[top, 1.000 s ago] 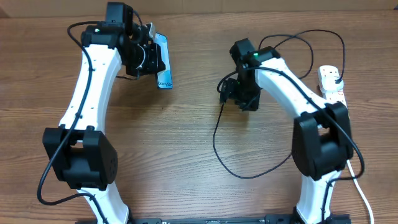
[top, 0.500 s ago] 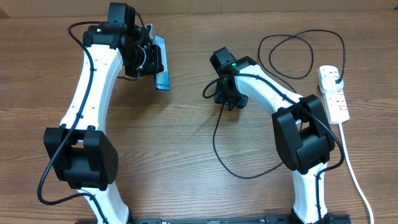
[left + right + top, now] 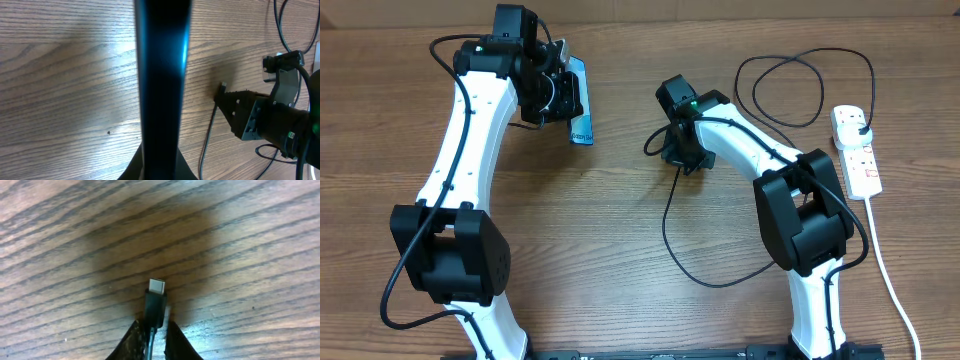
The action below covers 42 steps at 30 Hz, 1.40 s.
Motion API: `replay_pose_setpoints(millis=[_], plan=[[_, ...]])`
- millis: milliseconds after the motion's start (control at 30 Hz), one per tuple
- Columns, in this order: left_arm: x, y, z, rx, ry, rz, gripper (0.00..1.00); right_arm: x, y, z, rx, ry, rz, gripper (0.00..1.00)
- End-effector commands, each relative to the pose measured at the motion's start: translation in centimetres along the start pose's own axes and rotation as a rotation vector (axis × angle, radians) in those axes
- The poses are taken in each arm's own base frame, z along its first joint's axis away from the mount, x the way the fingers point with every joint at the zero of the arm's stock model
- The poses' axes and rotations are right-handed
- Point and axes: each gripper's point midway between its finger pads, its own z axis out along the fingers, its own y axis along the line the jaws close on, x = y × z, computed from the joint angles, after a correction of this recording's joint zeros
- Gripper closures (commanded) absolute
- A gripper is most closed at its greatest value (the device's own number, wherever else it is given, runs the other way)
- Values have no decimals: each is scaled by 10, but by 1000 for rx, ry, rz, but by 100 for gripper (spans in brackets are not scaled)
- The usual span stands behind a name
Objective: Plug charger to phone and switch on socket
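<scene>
Now, start from the bench [image 3: 620, 250], plain wood between the two arms, and leave the socket [image 3: 857, 150] alone for the moment, lying far out at the right edge, well apart from the work. Hold the phone [image 3: 578, 100] firm in the left pincer [image 3: 555, 95], clamped tight on it toward the back left and apparently raised off the wood, edge-on to the left wrist view. Mind the charger [image 3: 665, 225], looping loose across the bench from the socket round to the right pincer [image 3: 678, 152], still closing on it just behind the tip [image 3: 156, 286]. Lift gently, without dragging the loop taut or loosening the pinch. Turn the wrist to bring the tip level with the phone's port edge, flat side matched to the slot, and push straight in, never at a slant. Port end of the phone: impossible to tell from here, so check before closing the gap.
</scene>
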Motion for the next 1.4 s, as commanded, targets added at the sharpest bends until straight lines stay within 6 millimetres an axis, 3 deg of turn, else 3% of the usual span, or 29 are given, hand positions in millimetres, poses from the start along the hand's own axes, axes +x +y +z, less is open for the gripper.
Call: replay_pose_setpoints(millis=[0,200,367,467,500,600,633,733,833,900,1033,1200,1367], plan=[[-4,-6,-3,10,-17,18,95,17,-5,30,35,75,-4,87],[-4,-6,-3,10,-17,19,96,16,-4,30,18,82,-1,96],[-5,-8,-3,19,-19,25,96,7,-13,29,5,88,19,96],[-9,-38,-7,194,-35,127,96,4,1,17,-114,115,-35,96],[-13,-64,-16,359,-62,204,96,2,12,2,-199,124,-69,96],[-32,-105,-54,689,-167,306,96,-6,32,-53,-376,79,-148,96],[-38,-111,-66,760,-199,330,96,-8,34,-69,-403,53,-161,96],[-58,-117,-100,907,-266,337,96,-11,44,-142,-515,-67,-217,96],[-64,-122,-114,954,-295,371,96,3,54,-207,-596,-172,-277,96],[-67,-124,-118,968,-292,354,96,16,60,-231,-625,-207,-329,96],[-57,-134,-125,1036,-251,383,96,40,74,-257,-659,-248,-421,96],[-48,-140,-128,1080,-219,406,96,51,81,-263,-656,-267,-452,96],[-34,-145,-102,1014,-181,384,96,55,79,-281,-652,-320,-465,96]])
